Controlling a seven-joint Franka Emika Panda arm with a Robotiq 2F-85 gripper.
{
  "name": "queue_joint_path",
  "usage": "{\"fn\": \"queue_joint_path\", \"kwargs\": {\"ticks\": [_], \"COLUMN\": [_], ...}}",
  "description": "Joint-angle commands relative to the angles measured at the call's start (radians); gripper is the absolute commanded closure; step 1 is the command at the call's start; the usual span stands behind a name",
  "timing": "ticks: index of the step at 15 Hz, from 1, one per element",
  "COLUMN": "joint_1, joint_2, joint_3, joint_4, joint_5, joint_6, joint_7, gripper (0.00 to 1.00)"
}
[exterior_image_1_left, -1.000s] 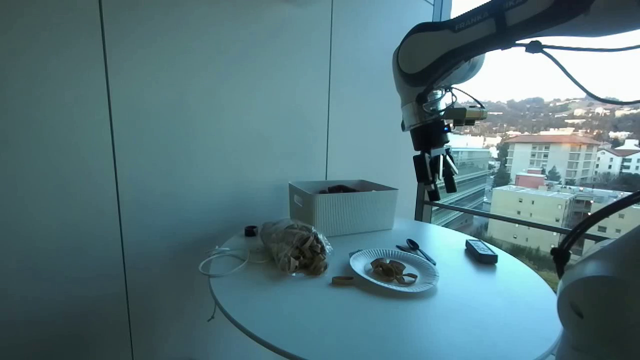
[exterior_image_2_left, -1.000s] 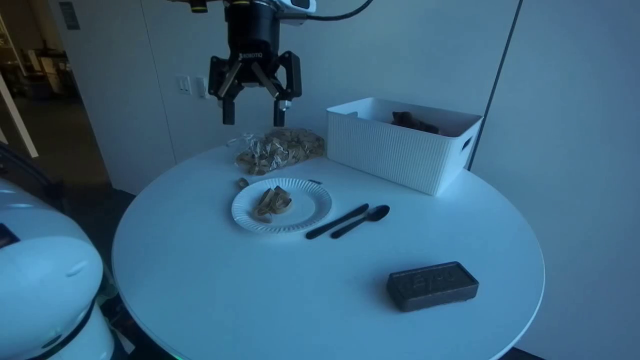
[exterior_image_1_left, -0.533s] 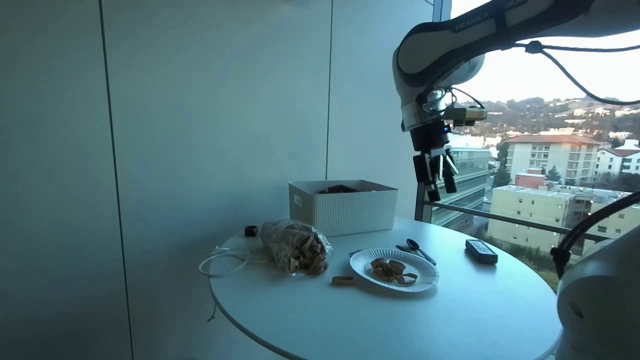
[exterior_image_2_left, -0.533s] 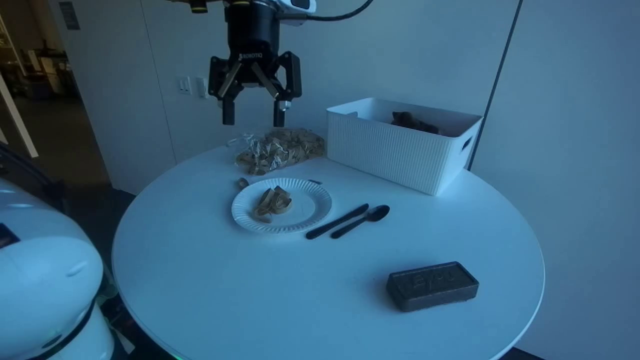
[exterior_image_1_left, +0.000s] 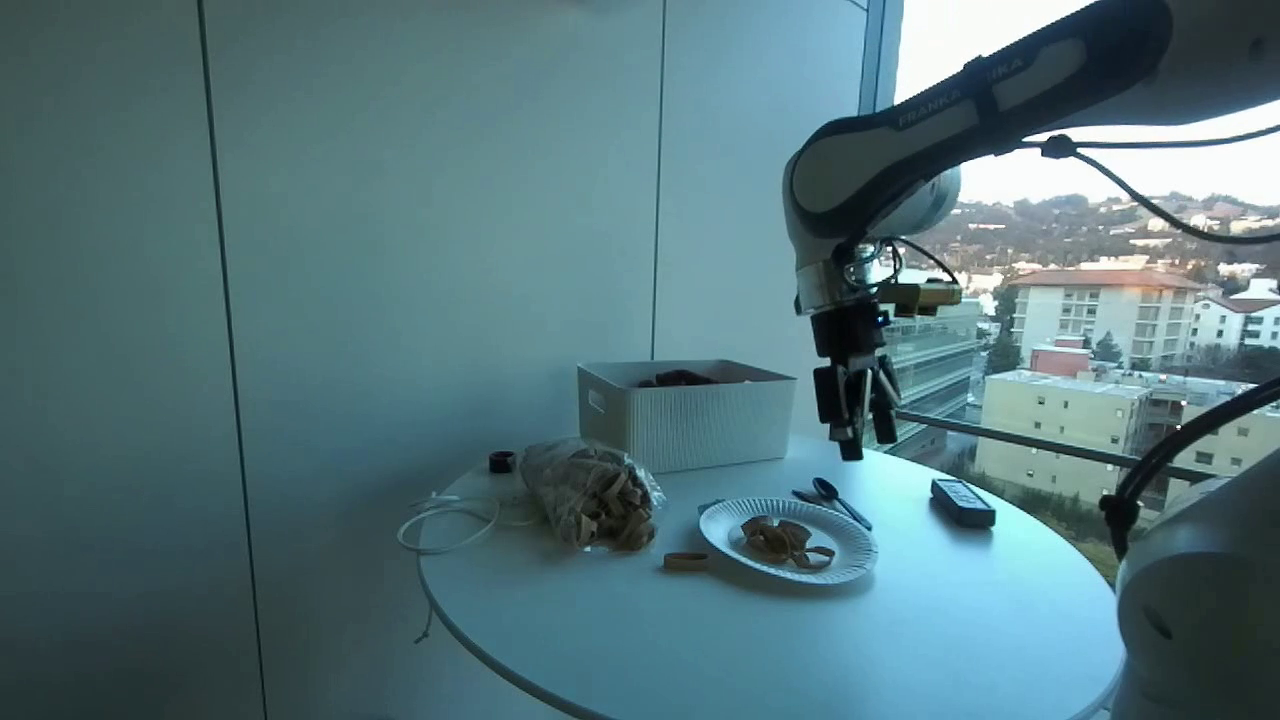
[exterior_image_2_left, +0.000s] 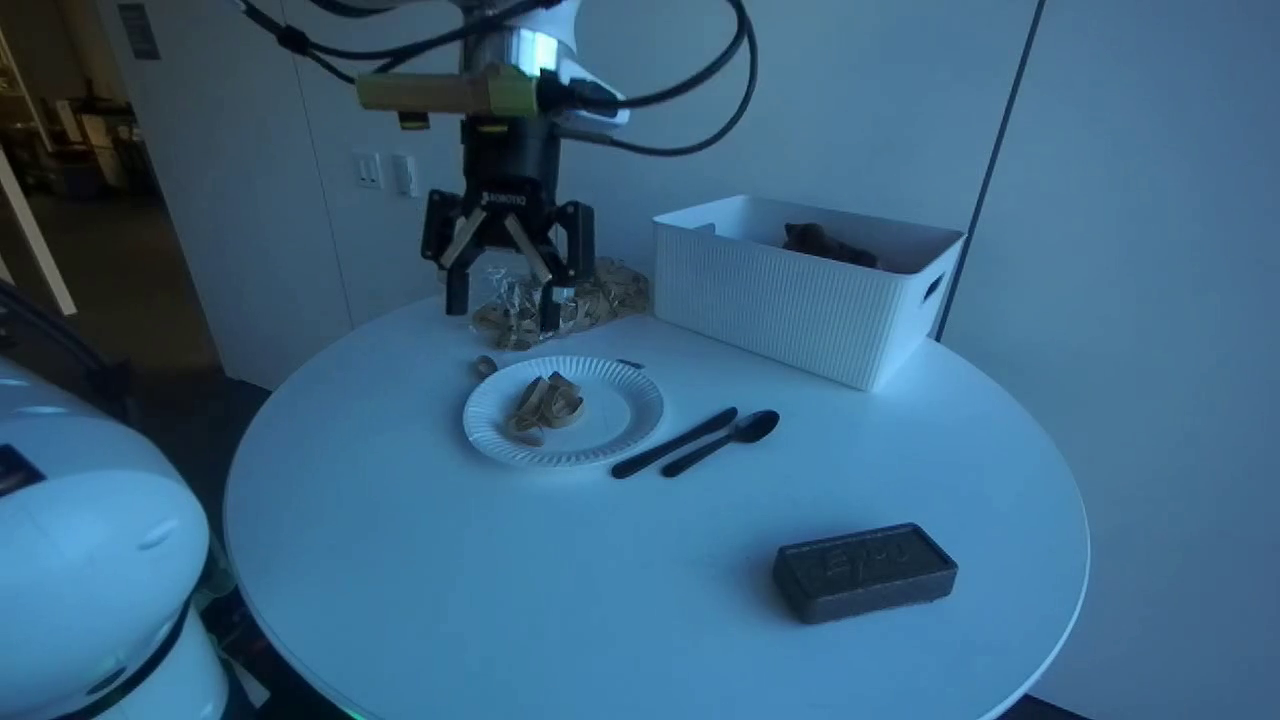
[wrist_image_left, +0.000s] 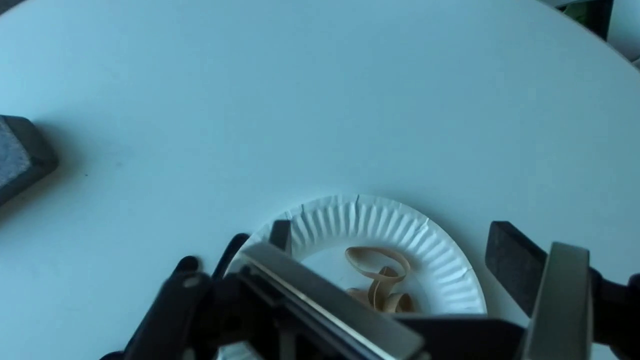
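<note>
"FRANKA" on arm (exterior_image_1_left: 1000, 95); "ROBOTIQ" on gripper (exterior_image_2_left: 503, 302); "Expo" on dark block (exterior_image_2_left: 865, 572)

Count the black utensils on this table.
2: a spoon and a slimmer utensil, side by side next to the paper plate. A dark sliver at the plate's edge could be another, mostly hidden.

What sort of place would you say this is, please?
Probably an office or lab room, judging by the whiteboard eraser on the round white table and the large window overlooking other buildings.

White arm (exterior_image_1_left: 845, 170), dark sleeve (exterior_image_1_left: 1125, 45) I can read FRANKA on; black cables (exterior_image_2_left: 670, 152); yellowish box (exterior_image_2_left: 430, 93); silver collar (exterior_image_2_left: 515, 47); blue light (exterior_image_1_left: 881, 319); black gripper (exterior_image_2_left: 503, 308) marked ROBOTIQ, pale metal bars (wrist_image_left: 560, 300).
</note>
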Motion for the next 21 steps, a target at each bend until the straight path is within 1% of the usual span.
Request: {"fn": "queue_joint_path", "kwargs": {"ticks": [1, 4, 5, 7, 12, 13, 14, 18, 21], "joint_1": [0.015, 0.029, 0.031, 0.042, 0.066, 0.065, 0.063, 0.046, 0.042], "joint_2": [0.015, 0.012, -0.004, -0.005, 0.038, 0.05, 0.082, 0.123, 0.169], "joint_3": [-0.02, -0.022, -0.011, -0.009, -0.027, -0.029, -0.027, -0.012, -0.021], "joint_4": [-0.11, -0.19, -0.211, -0.233, -0.288, -0.298, -0.279, -0.293, -0.293], "joint_5": [0.017, 0.025, 0.013, 0.021, 0.058, 0.058, 0.055, 0.013, 0.021], "joint_6": [0.184, 0.34, 0.405, 0.483, 0.608, 0.637, 0.653, 0.794, 0.865], "joint_7": [-0.014, -0.066, -0.071, -0.087, -0.141, -0.151, -0.154, -0.155, -0.154], "gripper": [0.0, 0.0, 0.0, 0.0, 0.0, 0.0, 0.0, 0.0, 0.0]}}
